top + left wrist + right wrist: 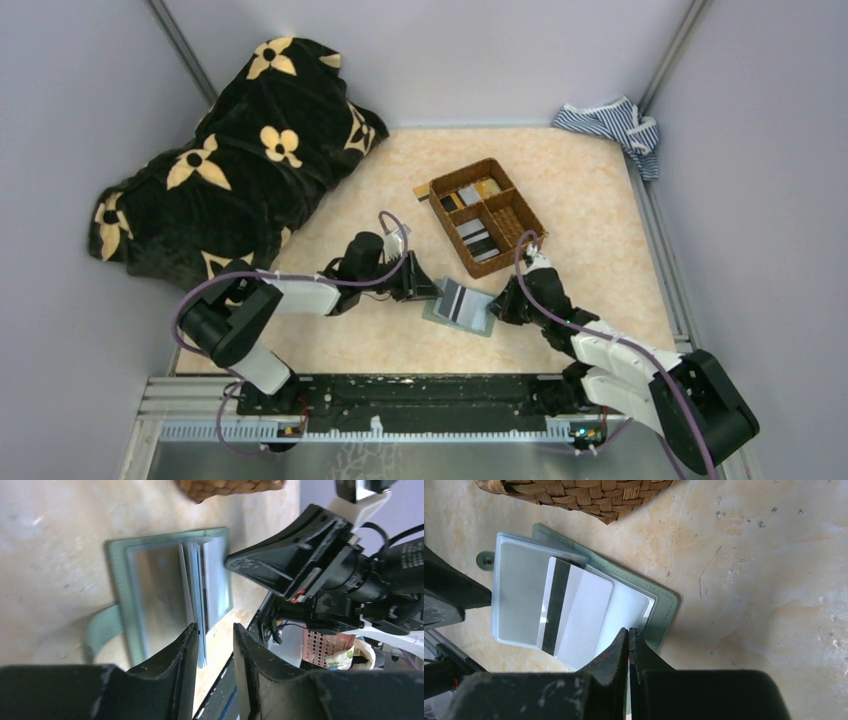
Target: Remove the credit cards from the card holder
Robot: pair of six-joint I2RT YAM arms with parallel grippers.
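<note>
Right gripper (629, 632), jaws closed, at 3 o'clock of the wallet (664, 610); left gripper (216, 630), jaws open. Pulling the card (584, 615) may drag it.

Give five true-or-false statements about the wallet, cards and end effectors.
1. The card holder lies open on the table. True.
2. The right end effector is wide open. False: its jaws are shut.
3. A pale card with a dark stripe sticks partway out of the holder. True.
4. The woven basket is empty. False: cards lie in its compartments.
5. The left end effector grips the basket. False: it is beside the card holder, jaws apart.
</note>
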